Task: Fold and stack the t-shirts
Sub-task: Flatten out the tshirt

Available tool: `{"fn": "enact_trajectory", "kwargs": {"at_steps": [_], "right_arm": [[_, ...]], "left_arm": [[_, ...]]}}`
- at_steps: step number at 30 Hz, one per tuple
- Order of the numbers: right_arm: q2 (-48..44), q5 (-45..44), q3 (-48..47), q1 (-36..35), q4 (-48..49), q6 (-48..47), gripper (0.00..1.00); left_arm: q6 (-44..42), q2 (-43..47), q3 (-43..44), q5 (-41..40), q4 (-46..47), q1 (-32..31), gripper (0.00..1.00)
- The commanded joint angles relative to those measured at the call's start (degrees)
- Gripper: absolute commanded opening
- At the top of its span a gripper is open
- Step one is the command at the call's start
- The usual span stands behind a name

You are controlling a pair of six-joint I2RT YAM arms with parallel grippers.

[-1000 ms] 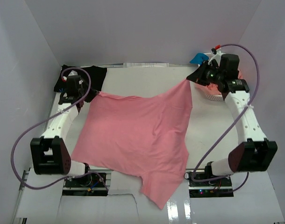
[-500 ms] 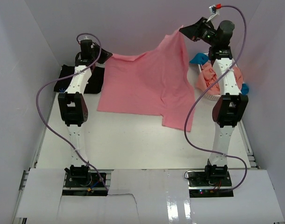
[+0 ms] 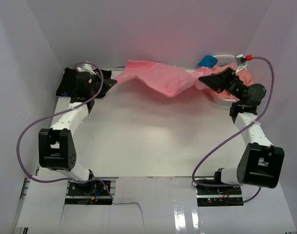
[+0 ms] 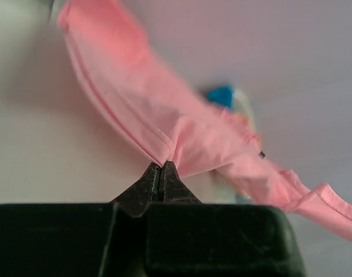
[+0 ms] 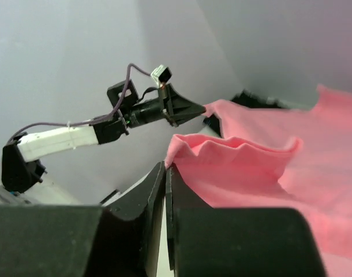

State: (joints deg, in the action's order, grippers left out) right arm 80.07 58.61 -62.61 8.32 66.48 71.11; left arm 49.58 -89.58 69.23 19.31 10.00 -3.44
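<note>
While both jaws clench the pink t-shirt (image 3: 158, 78), the left arm (image 3: 70, 117) half-hides a black t-shirt (image 3: 66, 78).

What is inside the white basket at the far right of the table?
Salmon-orange cloth shows in the basket, with blue cloth at its far rim. The right arm and the pink shirt cover the rest, so anything deeper is hidden.

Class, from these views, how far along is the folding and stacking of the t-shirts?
Done: black cloth t-shirt looks folded, far left. In hand: rose-pink cloth t-shirt, unfolded, pinched by left gripper and right gripper. Left: bright blue t-shirt at white lattice basket.
</note>
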Motion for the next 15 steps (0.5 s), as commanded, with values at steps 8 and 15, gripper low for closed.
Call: {"fn": "enact_trajectory", "kwargs": {"at_steps": [8,15], "right_arm": [[-24.3,-16.8,20.5,-8.2,-83.2,-37.3,0.08],[-30.9,-21.0,23.7,-11.0,-108.4,-44.9,0.08]], "left_arm": [[-3.9,7.8,-18.0,3.8,-27.4,-4.6,0.0],[-6.5,10.1,-18.9,0.7,-39.6,-4.6,0.0]]}}
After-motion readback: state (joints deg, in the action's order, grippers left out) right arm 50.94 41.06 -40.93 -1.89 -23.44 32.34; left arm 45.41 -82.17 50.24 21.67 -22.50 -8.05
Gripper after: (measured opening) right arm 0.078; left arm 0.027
